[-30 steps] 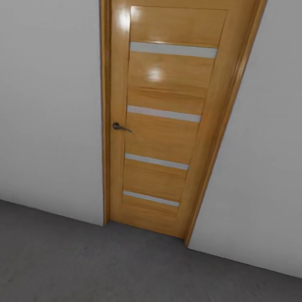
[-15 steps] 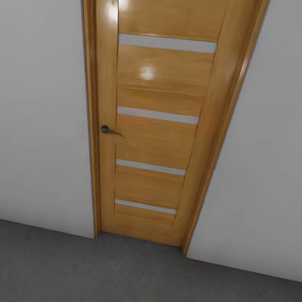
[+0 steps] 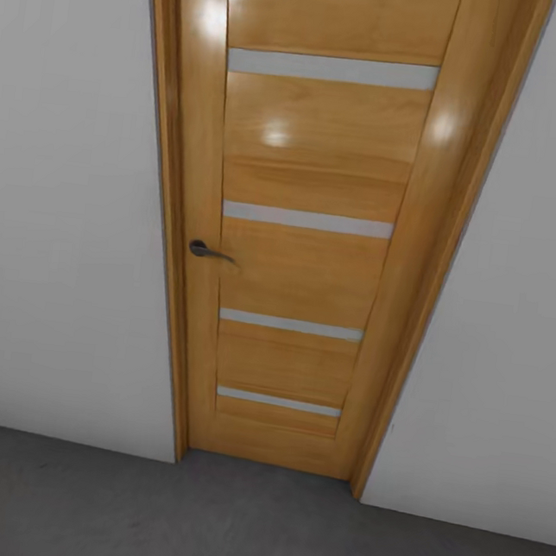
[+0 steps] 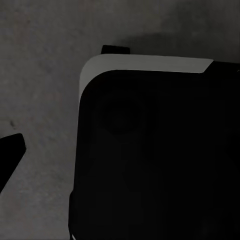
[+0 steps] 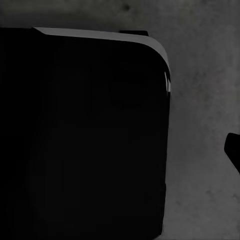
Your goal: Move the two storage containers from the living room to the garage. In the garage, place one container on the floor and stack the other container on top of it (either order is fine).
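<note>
Right now I face the shut door [image 3: 306,229] from the floor [image 3: 196,520], arms hanging by my base [image 4: 160,150]; claw states I cannot tell.

No readable text, labels or numbers on any surface.

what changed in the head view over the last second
The whole picture shifted, so the camera moved closer: the orange-wood door with four glass slats looks larger and less of the dark grey concrete floor shows. The door is shut as before, its dark lever handle unturned. Nothing was grasped or released.
</note>
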